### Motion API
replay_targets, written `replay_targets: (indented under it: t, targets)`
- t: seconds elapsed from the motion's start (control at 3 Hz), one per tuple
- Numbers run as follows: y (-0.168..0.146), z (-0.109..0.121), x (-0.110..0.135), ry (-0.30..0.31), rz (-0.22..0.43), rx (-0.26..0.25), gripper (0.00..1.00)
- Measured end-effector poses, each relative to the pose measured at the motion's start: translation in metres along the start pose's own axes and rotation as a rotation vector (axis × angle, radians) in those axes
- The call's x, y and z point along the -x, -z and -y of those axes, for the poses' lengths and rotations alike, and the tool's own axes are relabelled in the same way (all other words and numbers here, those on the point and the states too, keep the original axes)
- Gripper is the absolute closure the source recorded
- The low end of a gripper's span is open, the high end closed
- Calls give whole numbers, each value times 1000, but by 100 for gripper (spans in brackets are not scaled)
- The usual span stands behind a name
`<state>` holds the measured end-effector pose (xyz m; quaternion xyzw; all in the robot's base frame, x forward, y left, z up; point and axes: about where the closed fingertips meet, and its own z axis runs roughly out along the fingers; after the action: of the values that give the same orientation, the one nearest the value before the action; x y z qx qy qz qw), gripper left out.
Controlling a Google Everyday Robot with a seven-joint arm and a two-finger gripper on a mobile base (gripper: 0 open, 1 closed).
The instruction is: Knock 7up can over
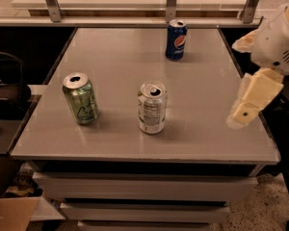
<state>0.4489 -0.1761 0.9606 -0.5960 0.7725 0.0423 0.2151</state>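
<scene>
The 7up can [152,107], silvery-white with a panel of small text, stands upright near the middle front of the grey table [125,57]. My gripper [245,110] hangs at the right edge of the table, well to the right of the can and apart from it. It holds nothing that I can see.
An all-green can [80,98] stands upright at the front left of the table. A blue Pepsi can [176,40] stands upright at the back. A railing [171,1] runs behind the table. A cardboard box [12,213] sits on the floor at lower left.
</scene>
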Motion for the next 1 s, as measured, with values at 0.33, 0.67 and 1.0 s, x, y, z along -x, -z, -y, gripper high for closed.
replay_targets:
  t: [0.33, 0.67, 1.0]
  targets:
    - [-23, -9, 25, -46, 150, 36, 0]
    - [-38, -18, 45, -105, 314, 40, 0]
    - [-56, -26, 65, -154, 474, 41, 0]
